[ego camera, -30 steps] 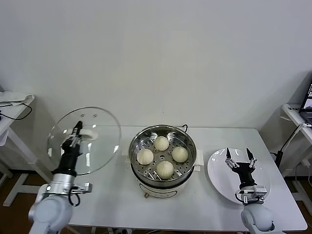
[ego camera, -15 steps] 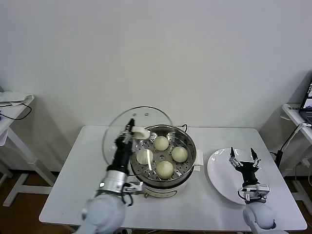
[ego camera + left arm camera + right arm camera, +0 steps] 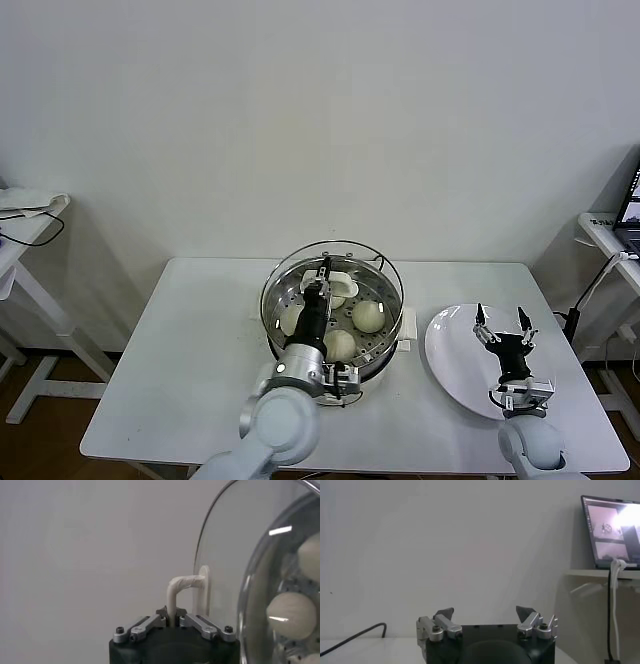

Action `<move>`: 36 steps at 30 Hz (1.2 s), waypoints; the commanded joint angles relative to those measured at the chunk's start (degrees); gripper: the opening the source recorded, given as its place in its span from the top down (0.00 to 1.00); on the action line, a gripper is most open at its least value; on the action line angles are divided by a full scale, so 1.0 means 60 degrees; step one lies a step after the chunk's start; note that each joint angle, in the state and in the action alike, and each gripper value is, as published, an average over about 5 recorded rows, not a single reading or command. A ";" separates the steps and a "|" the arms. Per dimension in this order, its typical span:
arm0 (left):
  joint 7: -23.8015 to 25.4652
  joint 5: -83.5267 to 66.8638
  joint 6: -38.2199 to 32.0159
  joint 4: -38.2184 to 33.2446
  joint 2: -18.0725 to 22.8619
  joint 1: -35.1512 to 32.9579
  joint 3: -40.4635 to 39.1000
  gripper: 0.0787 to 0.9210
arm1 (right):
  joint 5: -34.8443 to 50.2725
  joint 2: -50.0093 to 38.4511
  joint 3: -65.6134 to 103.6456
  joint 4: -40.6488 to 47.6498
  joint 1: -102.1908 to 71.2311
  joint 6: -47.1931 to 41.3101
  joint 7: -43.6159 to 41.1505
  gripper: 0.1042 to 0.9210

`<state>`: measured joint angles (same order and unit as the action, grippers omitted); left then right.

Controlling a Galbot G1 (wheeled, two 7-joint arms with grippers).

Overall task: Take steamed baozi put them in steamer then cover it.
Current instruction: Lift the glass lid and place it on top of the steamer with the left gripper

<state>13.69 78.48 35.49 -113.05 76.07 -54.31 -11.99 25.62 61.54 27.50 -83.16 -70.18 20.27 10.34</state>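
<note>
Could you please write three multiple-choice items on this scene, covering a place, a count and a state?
1. Where is the white plate? A left of the steamer B right of the steamer C inside the steamer
2. How many steamed baozi lie in the steamer? A two B four C six
3. How is the left gripper? A shut on the cover handle B open above the plate C resting on the table

Answers: 1 B, the plate lies under the open right gripper. 2 B, four buns show through the glass. 3 A, its fingers pinch the cream handle.
</note>
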 commanded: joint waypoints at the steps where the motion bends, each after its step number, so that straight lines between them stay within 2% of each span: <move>1: 0.0879 0.1095 0.0557 0.0925 0.0467 0.0551 -0.0645 0.86 | 0.0014 0.0037 0.0001 0.0106 0.0047 0.0005 -0.0030 0.12; 36: 0.1048 0.1730 0.0250 0.1616 0.0696 0.0293 -0.0159 0.86 | 0.0018 0.0104 -0.0022 0.0189 0.0103 0.0020 -0.0093 0.12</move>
<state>19.62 88.04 37.17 -103.97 80.10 -52.37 -13.42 25.72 62.13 27.38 -81.97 -69.50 20.36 9.81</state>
